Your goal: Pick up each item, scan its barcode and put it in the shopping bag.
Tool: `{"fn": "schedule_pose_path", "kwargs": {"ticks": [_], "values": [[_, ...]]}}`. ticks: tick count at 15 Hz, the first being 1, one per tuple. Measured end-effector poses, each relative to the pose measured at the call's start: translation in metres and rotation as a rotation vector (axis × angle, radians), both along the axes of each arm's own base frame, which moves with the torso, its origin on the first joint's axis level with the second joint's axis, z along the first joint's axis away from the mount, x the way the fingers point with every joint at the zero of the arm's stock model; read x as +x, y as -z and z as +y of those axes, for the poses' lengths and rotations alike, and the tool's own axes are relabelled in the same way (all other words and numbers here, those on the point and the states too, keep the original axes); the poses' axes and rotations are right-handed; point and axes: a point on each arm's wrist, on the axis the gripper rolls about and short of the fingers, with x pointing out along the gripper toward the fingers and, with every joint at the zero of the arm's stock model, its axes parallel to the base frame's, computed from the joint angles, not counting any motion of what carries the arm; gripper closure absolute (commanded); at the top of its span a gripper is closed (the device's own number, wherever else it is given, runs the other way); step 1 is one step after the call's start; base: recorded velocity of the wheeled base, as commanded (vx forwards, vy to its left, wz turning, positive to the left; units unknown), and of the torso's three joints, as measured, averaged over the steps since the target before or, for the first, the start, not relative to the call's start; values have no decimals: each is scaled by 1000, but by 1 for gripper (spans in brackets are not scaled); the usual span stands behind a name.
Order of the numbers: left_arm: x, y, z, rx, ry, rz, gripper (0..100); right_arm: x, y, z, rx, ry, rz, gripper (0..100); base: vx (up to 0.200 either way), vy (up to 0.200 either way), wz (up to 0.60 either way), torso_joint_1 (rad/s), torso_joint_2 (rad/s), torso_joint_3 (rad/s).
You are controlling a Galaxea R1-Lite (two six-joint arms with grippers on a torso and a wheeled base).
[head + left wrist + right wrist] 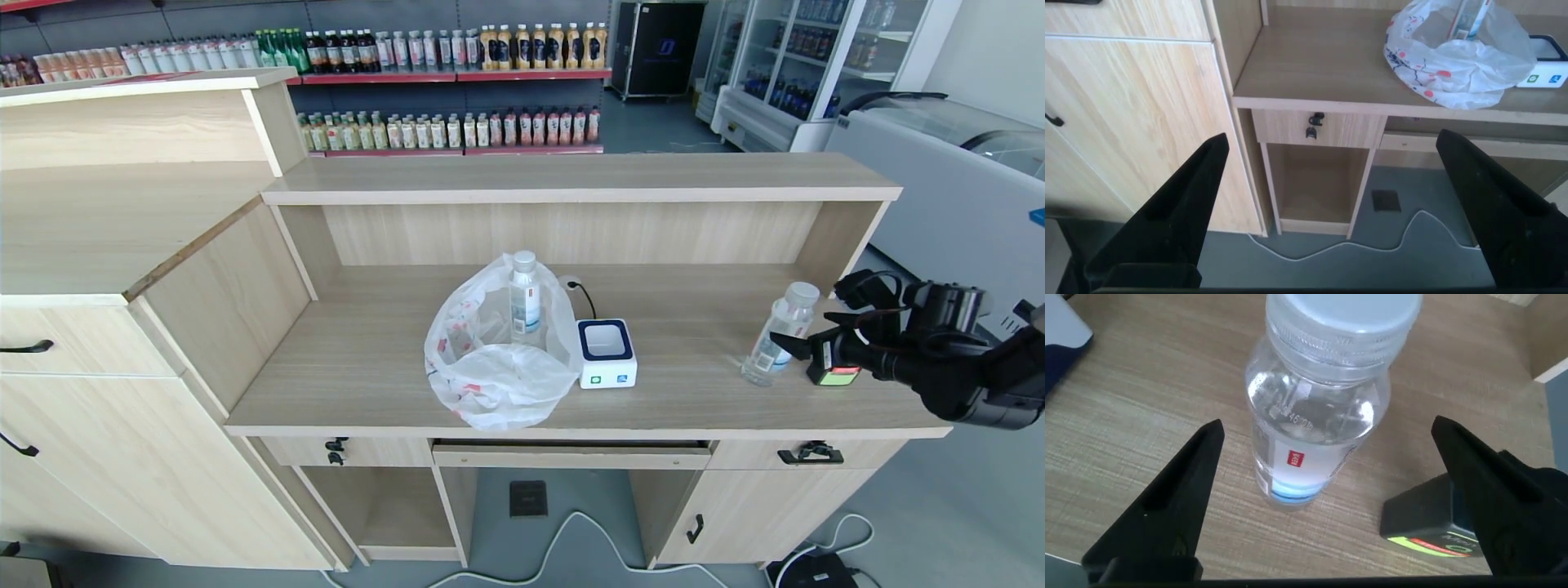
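While the right end effector (808,317) hung at the right end of the surface (367,359), its fingers were spread wide on either side of a clear bottle (777,336) with a white cap, and neither finger touched it. From the right wrist, that clear bottle (1315,433) stood upright on the wood between the two dark fingers (1167,506) of the right end effector (1328,429). A small black box (1429,524) with a green and red label sat just beside it. From the head, the small black box (834,371) showed close under the arm.

Near the middle of the surface lay the shopping bag (490,367), white plastic with red print and its mouth open. A second bottle (524,298) stood inside it. The scanner (606,353), a white block with a dark blue frame, sat against the bag's right side, and a black cable (583,298) ran from it toward the back.

The left end effector (1333,143) was also spread and held nothing. It was above table height, off the surface's left front, with the floor (1323,245) and a keyed drawer (1317,126) beyond its fingers.
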Motion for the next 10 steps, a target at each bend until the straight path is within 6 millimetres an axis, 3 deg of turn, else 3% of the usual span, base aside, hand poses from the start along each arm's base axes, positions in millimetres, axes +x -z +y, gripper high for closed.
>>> {"fn": "schedule_pose_path", "kwargs": {"ticks": [10], "values": [[0, 0, 0, 0, 0, 0, 0, 27, 19, 19, -6, -54, -44, 0, 0, 0, 0, 0, 0, 0]]}}
